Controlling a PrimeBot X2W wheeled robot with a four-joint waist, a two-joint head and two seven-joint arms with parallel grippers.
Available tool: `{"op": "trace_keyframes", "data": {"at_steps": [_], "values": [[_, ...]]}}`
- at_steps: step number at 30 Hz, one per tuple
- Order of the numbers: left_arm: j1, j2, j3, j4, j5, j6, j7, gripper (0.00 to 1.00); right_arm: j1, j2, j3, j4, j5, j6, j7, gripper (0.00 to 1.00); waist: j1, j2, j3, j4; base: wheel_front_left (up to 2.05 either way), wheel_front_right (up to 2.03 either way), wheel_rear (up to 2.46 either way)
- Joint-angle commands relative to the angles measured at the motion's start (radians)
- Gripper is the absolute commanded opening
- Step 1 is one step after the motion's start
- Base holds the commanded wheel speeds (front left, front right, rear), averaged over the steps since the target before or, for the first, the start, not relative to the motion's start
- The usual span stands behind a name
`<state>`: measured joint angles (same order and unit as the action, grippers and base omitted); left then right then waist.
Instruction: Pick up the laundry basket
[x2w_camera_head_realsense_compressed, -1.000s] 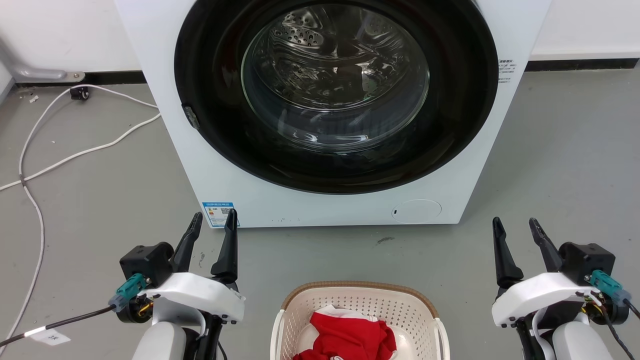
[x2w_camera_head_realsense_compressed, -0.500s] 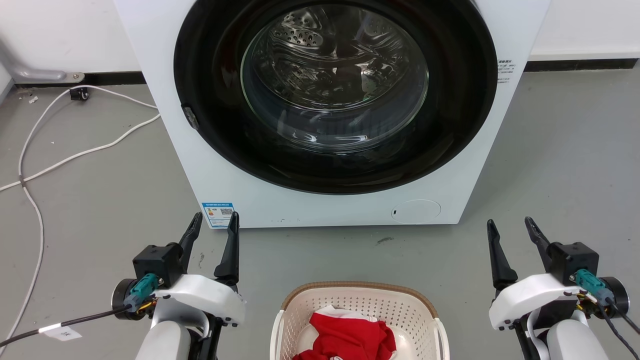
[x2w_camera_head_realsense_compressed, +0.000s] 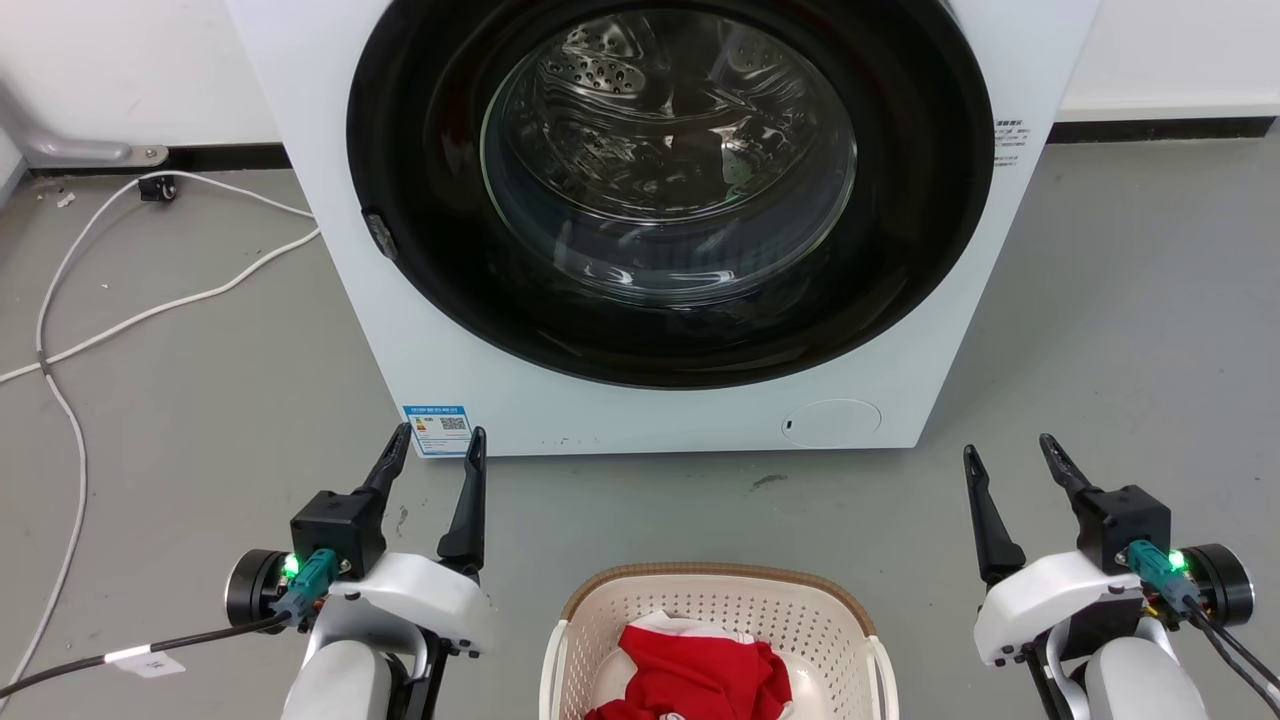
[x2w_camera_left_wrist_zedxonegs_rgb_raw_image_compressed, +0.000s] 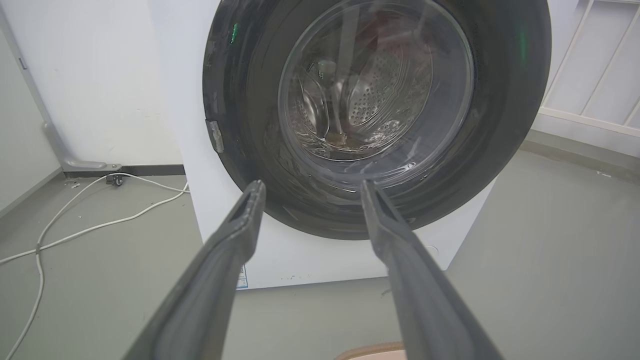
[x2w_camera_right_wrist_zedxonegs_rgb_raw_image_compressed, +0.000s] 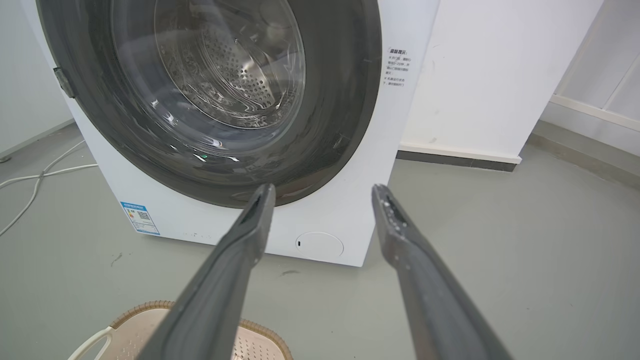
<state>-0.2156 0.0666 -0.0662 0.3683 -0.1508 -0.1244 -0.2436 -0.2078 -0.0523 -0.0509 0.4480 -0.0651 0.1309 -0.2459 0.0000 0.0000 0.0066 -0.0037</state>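
Head view: cream-white holey plastic laundry basket (x2w_camera_head_realsense_compressed: 716, 573) sits low between left pincer (x2w_camera_head_realsense_compressed: 439, 434) and right pincer (x2w_camera_head_realsense_compressed: 1007, 447), both spread apart, now slightly further inward.

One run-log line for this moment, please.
phase: pre-grasp | left gripper: open, empty | right gripper: open, empty | cream-white perforated plastic laundry basket, brown rim: on grey floor, untouched | contents: red cloth

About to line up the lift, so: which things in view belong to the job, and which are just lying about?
Job: laundry basket; left gripper and right gripper, both open, either side of it.
Lying about: washing machine; white cable; red garment inside the basket.
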Motion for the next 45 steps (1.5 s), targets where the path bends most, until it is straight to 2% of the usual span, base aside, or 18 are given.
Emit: {"op": "trace_keyframes", "data": {"at_steps": [1, 10, 28, 34, 45], "values": [[-0.017, 0.000, 0.001, 0.004, 0.019, 0.000, -0.008, 1.00, -0.021, 0.003, -0.001, 0.004, -0.024, 0.000, -0.006, 1.00, 0.0000, 0.0000, -0.001, 0.000, 0.00, 0.00, 0.00], [-0.020, -0.005, 0.009, 0.023, 0.057, -0.002, -0.024, 1.00, -0.026, 0.003, -0.003, 0.024, -0.031, 0.000, -0.021, 1.00, 0.0000, 0.0000, 0.001, -0.002, 0.00, 0.00, 0.00], [-0.032, -0.012, 0.023, 0.025, 0.050, -0.004, -0.024, 1.00, -0.041, 0.003, -0.007, 0.036, 0.021, 0.000, -0.017, 1.00, 0.0000, 0.0000, 0.025, -0.003, 0.00, 0.00, 0.00], [-0.048, -0.013, 0.027, 0.047, 0.060, -0.002, -0.024, 1.00, -0.055, 0.003, 0.000, 0.049, 0.033, 0.000, -0.007, 1.00, 0.0000, 0.0000, 0.078, -0.008, 0.00, 0.00, 0.00], [-0.125, -0.015, 0.013, 0.165, 0.047, 0.007, -0.022, 1.00, -0.123, 0.003, 0.007, 0.136, 0.055, 0.000, 0.006, 1.00, 0.0000, 0.0000, 0.255, -0.025, 0.00, 0.00, 0.00]]}}
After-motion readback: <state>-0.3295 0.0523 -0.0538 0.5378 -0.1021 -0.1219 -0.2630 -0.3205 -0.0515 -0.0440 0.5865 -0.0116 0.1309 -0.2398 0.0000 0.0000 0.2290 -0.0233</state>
